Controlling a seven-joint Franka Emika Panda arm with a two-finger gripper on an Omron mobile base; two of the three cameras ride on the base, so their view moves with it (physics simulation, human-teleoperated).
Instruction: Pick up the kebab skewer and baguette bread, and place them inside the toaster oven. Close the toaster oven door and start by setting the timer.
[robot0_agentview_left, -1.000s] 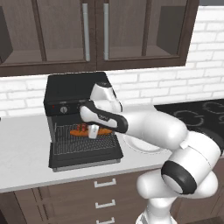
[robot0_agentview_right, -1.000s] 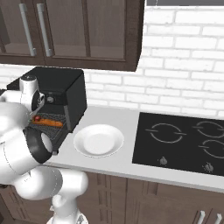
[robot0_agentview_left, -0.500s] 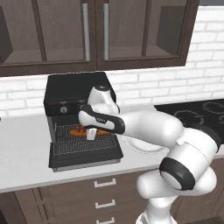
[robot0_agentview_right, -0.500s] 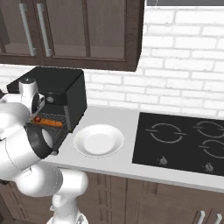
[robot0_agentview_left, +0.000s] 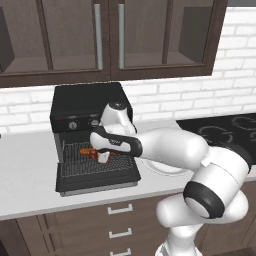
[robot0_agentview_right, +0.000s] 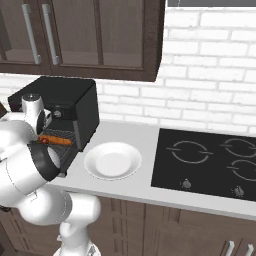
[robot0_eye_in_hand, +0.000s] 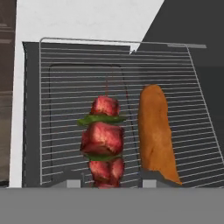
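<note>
Simulated kitchen: pale counter (robot0_agentview_left: 30, 185) under dark glass-front cabinets (robot0_agentview_left: 107, 37), white brick wall behind, black cooktop (robot0_agentview_right: 210, 160) off to one side.

Kebab skewer (robot0_eye_in_hand: 104, 142) lies on the wire rack (robot0_eye_in_hand: 57, 109) of the toaster oven (robot0_agentview_left: 87, 107), with red meat chunks and green slices between them. Baguette bread (robot0_eye_in_hand: 157, 133) lies just beside it on the same rack, roughly parallel, a narrow gap between them. In the right base view the baguette shows as an orange strip at the oven mouth. Both items therefore look delivered.

Toaster oven door (robot0_agentview_left: 97, 180) is dropped flat onto the counter in front of the oven. Knobs (robot0_agentview_left: 72, 125) sit in a row above the opening. White plate (robot0_agentview_right: 113, 160) stands bare beside the oven.

Gripper (robot0_agentview_left: 103, 156) hovers low over the rack above the skewer. Its two tips sit at the bottom of the hand view, one on each side of the skewer's near end; whether they grip it or have let go, I cannot tell.

Judgement: step in hand is releasing the skewer and clearing out. To do it well, part the fingers fully, lift straight off without dragging the stick or nudging the loaf, then back clear of the door's swing before reaching under its front edge.
</note>
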